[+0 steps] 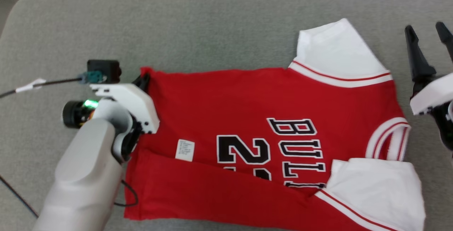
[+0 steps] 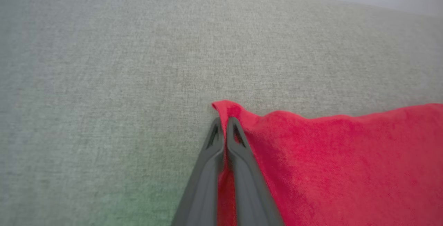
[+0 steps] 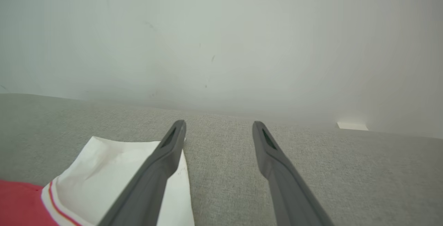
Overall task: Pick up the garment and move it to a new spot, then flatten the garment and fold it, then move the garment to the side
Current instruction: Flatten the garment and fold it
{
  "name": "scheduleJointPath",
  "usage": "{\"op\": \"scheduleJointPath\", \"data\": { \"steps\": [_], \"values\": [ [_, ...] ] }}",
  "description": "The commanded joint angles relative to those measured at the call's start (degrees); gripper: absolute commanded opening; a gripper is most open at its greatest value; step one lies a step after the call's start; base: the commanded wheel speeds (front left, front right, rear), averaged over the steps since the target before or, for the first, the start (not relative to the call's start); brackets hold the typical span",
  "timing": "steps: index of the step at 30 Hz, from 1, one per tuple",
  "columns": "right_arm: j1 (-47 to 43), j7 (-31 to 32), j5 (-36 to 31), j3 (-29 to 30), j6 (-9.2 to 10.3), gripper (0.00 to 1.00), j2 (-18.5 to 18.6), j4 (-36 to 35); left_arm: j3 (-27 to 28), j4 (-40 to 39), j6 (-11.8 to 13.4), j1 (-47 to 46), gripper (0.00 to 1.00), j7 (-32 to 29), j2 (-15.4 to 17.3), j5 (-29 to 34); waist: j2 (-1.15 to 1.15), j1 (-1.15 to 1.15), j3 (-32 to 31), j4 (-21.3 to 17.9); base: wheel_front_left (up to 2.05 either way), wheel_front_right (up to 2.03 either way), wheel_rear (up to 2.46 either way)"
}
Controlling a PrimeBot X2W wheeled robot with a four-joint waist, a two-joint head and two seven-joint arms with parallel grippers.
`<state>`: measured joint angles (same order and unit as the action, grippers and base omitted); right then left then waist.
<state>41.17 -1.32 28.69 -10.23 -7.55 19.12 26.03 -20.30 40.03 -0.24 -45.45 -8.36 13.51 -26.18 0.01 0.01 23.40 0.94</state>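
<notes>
The red jersey (image 1: 247,117) lies spread on the grey fabric surface (image 1: 177,22) with one side seemingly folded in, the left gripper (image 2: 225,124) pinching its hem corner in tight-pressed fingers and the right gripper (image 1: 424,28) hovering beside the sleeve with fingers spread, so most of the folding remains.

Bare cushion (image 1: 212,29) beyond garment (image 1: 247,93), wall (image 3: 221,46) behind (pale)

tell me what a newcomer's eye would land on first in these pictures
The red jersey with white sleeves and black lettering, spread across the grey cushion, grabs the eye first. At its far left corner the left gripper is shut on the red cloth, while the right gripper hangs open beyond the jersey's right side.
</notes>
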Motion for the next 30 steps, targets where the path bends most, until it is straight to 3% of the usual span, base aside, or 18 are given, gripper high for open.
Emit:
{"op": "scheduleJointPath", "data": {
  "steps": [1, 8, 15, 17, 18, 22, 30],
  "values": [
    [2.1, 0.2, 0.7, -0.8, 0.15, 1.0, 0.7, 1.3, -0.2, -0.3, -0.3, -0.9, 0.0, 0.5, -0.6, 0.4, -0.01, -0.01, 2.8, 2.8, 0.0, 0.0, 0.0],
    [12.9, 3.4, 3.7, -10.0, 0.15, 1.0, 2.6, 12.0, -1.5, -2.0, -0.1, -3.6, 0.0, 2.6, -2.9, 0.9, -0.01, -0.01, 6.8, 6.9, 0.0, 0.0, 0.0],
    [18.7, 9.9, 6.5, -18.7, 0.15, 1.0, 2.6, 20.0, -1.6, -1.4, -0.1, -3.7, 0.0, 3.8, -3.7, -0.1, -0.01, -0.01, 8.3, 7.9, 0.0, 0.0, 0.0],
    [19.3, 12.6, 8.3, -20.8, 0.15, 0.11, 2.4, 21.1, -1.5, -1.0, 0.0, -3.5, 0.0, 3.7, -3.6, -0.2, -0.01, -0.01, 8.3, 7.7, 0.0, 0.0, 0.0],
    [19.6, 13.7, 9.3, -21.4, 0.15, 0.0, 2.4, 21.5, -1.5, -0.9, 0.0, -3.4, 0.0, 3.7, -3.5, -0.5, -0.01, -0.01, 8.3, 7.5, 0.0, 0.0, 0.0],
    [20.9, 15.0, 12.5, -23.4, 0.15, 0.0, 3.0, 20.2, -0.8, -1.0, -0.2, -3.2, 0.0, 4.4, -2.9, -1.5, -0.01, -0.01, 7.6, 6.7, 0.0, 0.0, 0.0],
    [18.6, 2.5, 15.1, -23.7, 0.15, 0.0, 6.9, 11.5, 0.9, -4.9, 0.3, -1.9, 0.0, 6.0, -1.3, -2.5, -0.01, -0.01, 3.8, 4.6, 0.0, 0.0, 0.0]
  ]
}}
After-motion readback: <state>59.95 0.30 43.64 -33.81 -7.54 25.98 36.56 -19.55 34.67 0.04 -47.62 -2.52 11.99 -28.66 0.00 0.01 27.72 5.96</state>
